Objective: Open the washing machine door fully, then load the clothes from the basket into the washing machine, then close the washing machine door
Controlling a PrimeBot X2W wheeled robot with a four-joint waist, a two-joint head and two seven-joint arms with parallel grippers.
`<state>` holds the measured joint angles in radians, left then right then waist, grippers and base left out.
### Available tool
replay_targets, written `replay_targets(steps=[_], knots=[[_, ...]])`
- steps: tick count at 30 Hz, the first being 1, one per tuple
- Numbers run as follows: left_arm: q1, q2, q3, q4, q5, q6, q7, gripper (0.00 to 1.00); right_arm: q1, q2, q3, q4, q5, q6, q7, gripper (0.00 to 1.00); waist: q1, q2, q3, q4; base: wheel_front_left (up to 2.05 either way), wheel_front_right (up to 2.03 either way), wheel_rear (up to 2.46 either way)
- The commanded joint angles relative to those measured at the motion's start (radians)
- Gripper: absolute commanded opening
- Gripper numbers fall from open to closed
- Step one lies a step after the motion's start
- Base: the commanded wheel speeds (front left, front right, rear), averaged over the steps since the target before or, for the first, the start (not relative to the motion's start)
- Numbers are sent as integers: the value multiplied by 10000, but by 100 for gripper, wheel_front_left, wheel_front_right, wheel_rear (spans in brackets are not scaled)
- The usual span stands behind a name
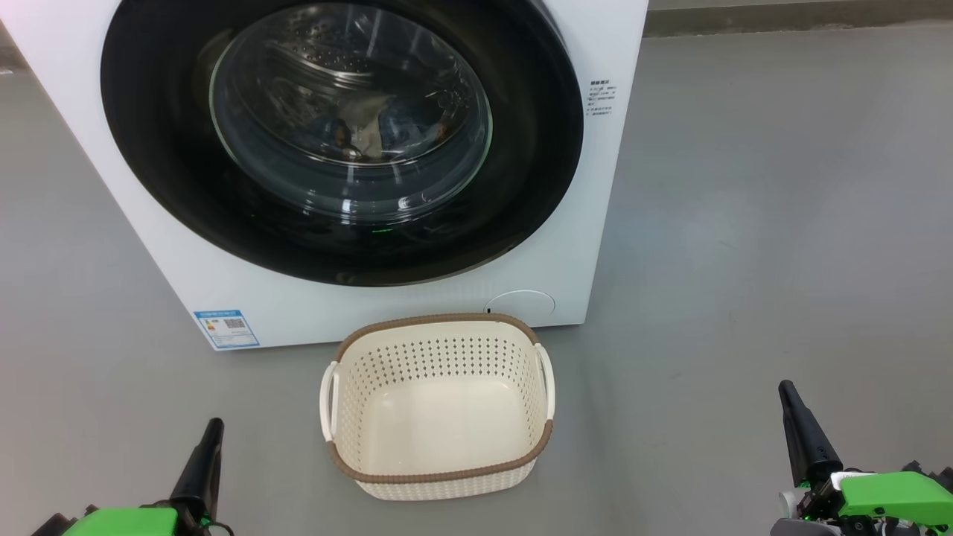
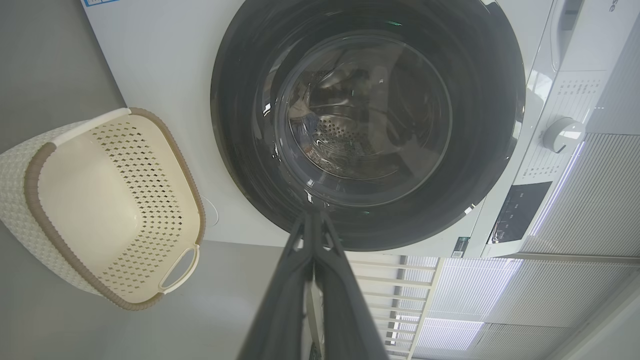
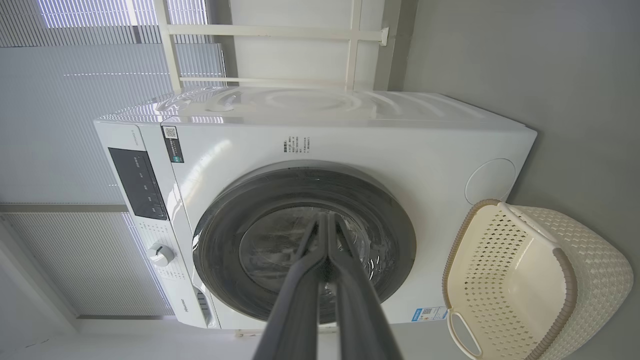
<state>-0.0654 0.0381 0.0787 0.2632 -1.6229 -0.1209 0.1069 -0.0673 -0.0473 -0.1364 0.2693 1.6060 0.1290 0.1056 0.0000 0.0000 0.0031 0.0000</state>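
The washing machine stands on the floor with its glossy black door shut flat against the front. Through the glass bowl, cream and bluish clothes lie inside the steel drum. The cream basket sits on the floor just in front of the washer, with nothing in it. My left gripper is low at the left, shut, holding nothing. My right gripper is low at the right, also shut on nothing. Both are well back from the door and flank the basket.
Grey floor spreads to the right of the washer. The round service flap and blue energy label sit low on the front. A control dial and dark panel are at the washer's top; blinds lie behind.
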Motion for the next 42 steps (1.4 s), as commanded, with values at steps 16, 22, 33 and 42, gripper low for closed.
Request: replay_targets(steps=[16, 22, 33, 42], knots=[[-426, 125, 357, -182, 148, -98, 68, 0, -408, -30, 215, -245, 16, 17, 85, 0, 0, 0, 0, 0, 0, 0, 0], [-426, 125, 358, -182, 149, -98, 68, 0, -408, -30, 215, -245, 16, 17, 85, 0, 0, 0, 0, 0, 0, 0, 0], [-426, 124, 358, -182, 149, -98, 69, 0, -408, -30, 216, -245, 18, 17, 85, 0, 0, 0, 0, 0, 0, 0, 0], [-426, 124, 359, -182, 150, -98, 70, 0, -408, -30, 218, -245, 19, 17, 83, 0, 0, 0, 0, 0, 0, 0, 0]])
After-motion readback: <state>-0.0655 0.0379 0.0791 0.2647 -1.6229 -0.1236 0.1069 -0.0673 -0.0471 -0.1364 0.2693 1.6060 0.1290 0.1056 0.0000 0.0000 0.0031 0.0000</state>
